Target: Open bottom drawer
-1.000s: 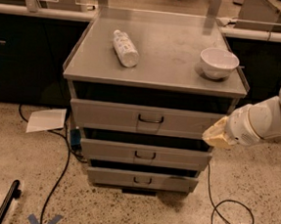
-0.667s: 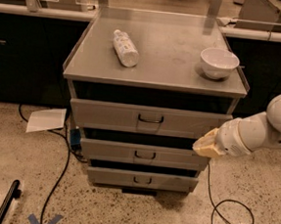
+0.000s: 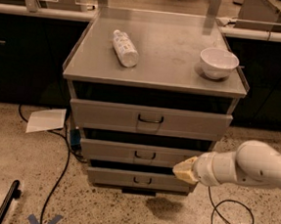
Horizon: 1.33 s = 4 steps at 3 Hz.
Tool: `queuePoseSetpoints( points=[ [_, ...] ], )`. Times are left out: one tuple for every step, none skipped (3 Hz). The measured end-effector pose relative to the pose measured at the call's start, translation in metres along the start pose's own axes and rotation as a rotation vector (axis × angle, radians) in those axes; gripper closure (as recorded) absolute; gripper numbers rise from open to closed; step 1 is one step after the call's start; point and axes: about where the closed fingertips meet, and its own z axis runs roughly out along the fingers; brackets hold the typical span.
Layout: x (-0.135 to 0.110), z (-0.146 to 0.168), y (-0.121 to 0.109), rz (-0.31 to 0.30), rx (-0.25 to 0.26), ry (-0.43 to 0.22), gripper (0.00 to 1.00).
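A grey metal cabinet has three drawer fronts stacked under its top. The bottom drawer (image 3: 139,179) is the narrowest and lowest front, closed, with a small black loop handle (image 3: 142,181) at its centre. My gripper (image 3: 184,170) is at the end of the white arm (image 3: 246,168) coming in from the right. It hangs in front of the right part of the cabinet, level with the gap between the middle and bottom drawers, to the right of and slightly above the bottom handle.
A white bowl (image 3: 218,62) and a lying white bottle (image 3: 125,48) rest on the cabinet top (image 3: 169,67). The top drawer (image 3: 149,119) and middle drawer (image 3: 144,154) are shut. Cables (image 3: 58,175) and a sheet of paper (image 3: 46,120) lie on the floor at the left; another cable (image 3: 227,215) loops at the right.
The arm has moved down and to the left, from beside the top drawer's right end to the level between the middle and bottom drawers. The drawers have not moved.
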Motion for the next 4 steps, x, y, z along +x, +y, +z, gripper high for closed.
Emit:
queuePoseSetpoints(
  points=[
    [0.035, 0.053, 0.023, 0.124, 0.016, 0.074, 1.00],
    [0.028, 0.067, 0.019, 0.183, 0.054, 0.062, 1.00],
    [0.029, 0.067, 0.019, 0.184, 0.055, 0.061, 1.00],
    [0.036, 0.073, 0.013, 0.240, 0.089, 0.008, 1.00]
  ],
)
